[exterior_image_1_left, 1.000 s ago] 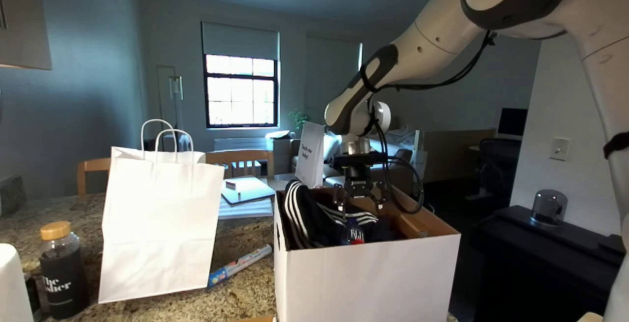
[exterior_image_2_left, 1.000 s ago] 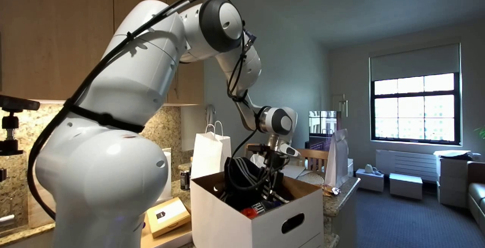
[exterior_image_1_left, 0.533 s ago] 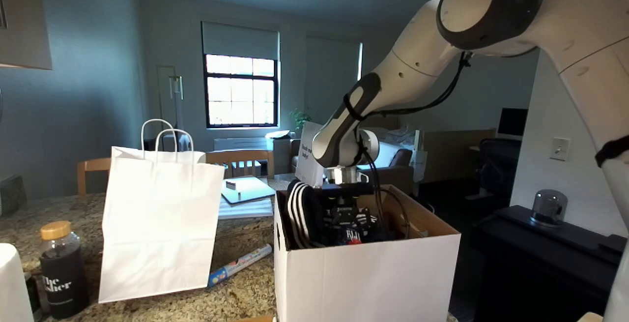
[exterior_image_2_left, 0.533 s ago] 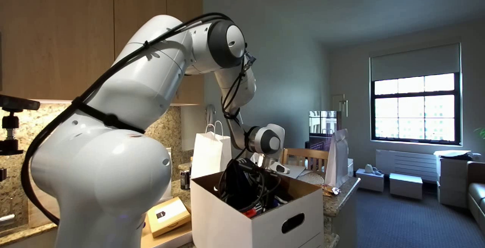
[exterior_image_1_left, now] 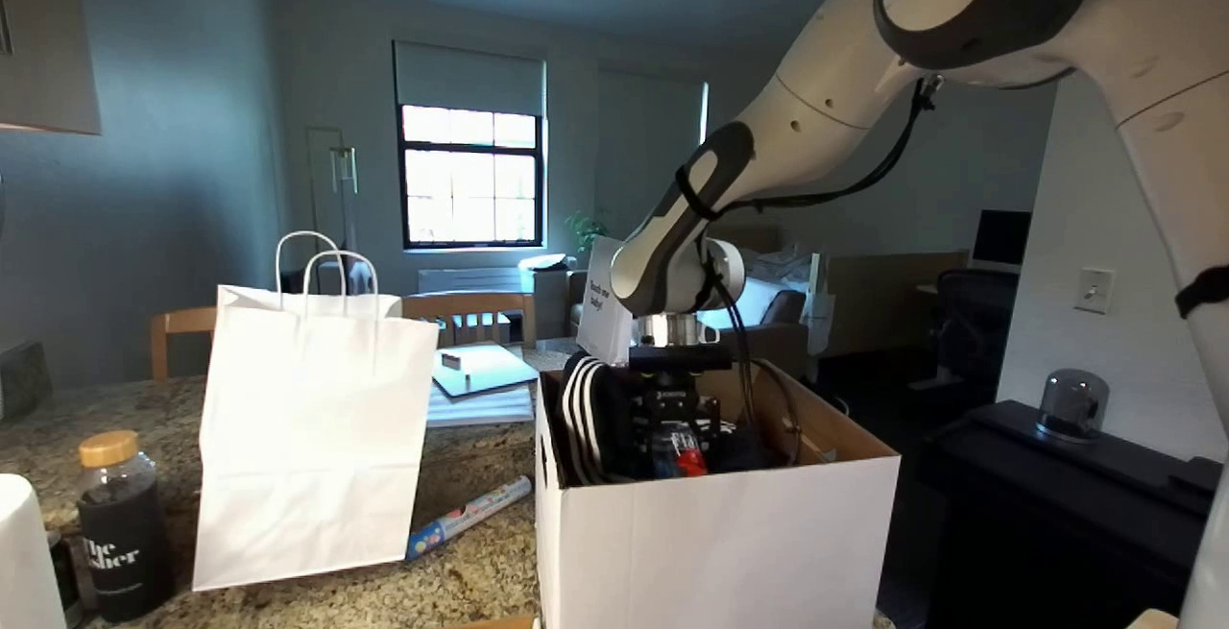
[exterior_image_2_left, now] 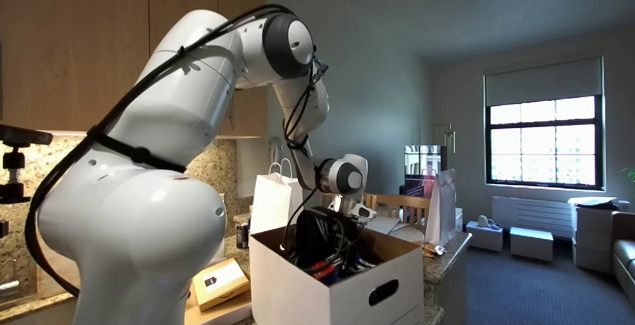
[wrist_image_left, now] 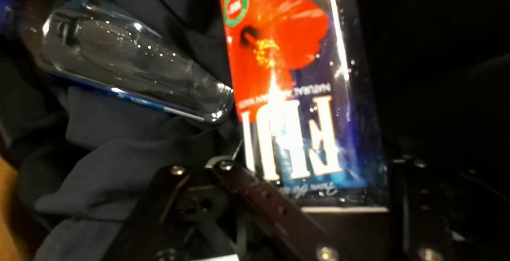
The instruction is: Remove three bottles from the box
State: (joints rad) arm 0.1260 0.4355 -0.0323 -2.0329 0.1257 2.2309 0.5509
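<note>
Gripper (wrist_image_left: pixel 318 169) closing round FIJI bottle (wrist_image_left: pixel 295 93), jaws flanking both sides, though contact at the tips is too dark to read fully; FIJI bottle inside box (exterior_image_1_left: pixel 720 547), by its near edge in an exterior view; clear bottle (wrist_image_left: pixel 127 53) also inside, lying on dark cloth (wrist_image_left: pixel 107 153), base just beside FIJI bottle; tube (exterior_image_1_left: pixel 470 519) and bag (exterior_image_1_left: pixel 312 447) on counter (exterior_image_1_left: pixel 485 581), off the box's left edge there.
</note>
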